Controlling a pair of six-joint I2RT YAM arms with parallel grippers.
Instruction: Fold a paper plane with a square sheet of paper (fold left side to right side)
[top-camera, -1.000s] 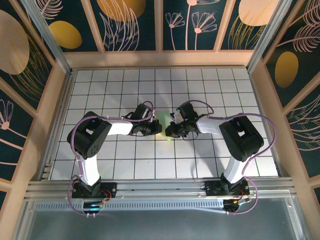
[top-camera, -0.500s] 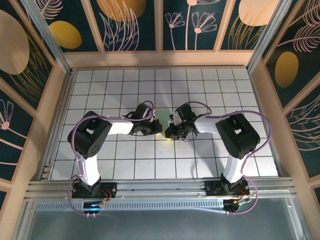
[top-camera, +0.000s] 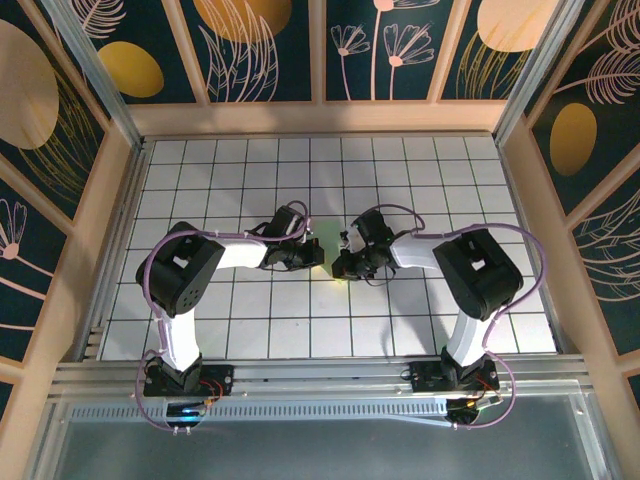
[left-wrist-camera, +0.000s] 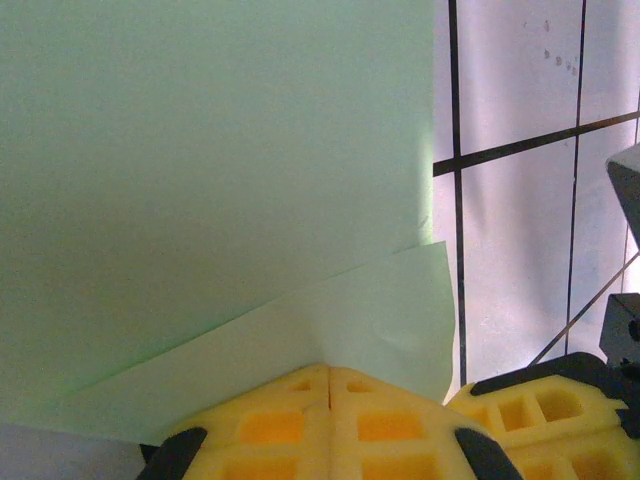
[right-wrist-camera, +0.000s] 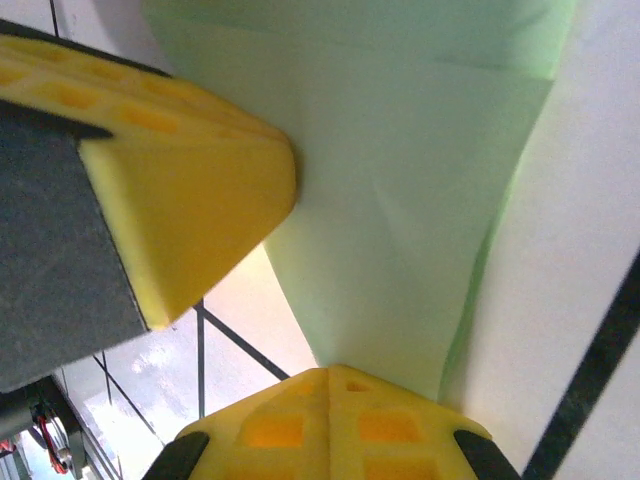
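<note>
Both arms bent inward, low over the worktop (top-camera: 250, 180), left claw (top-camera: 318, 257) and right claw (top-camera: 340, 266) fully closed, tips at the paper (top-camera: 328, 232)

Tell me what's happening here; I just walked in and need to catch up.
Two robot arms are working a pale-green sheet of paper mid-table. The left arm and right arm meet over it from either side, jaws shut, tips at the partly folded sheet. Whether they pinch or press it is unclear.
</note>
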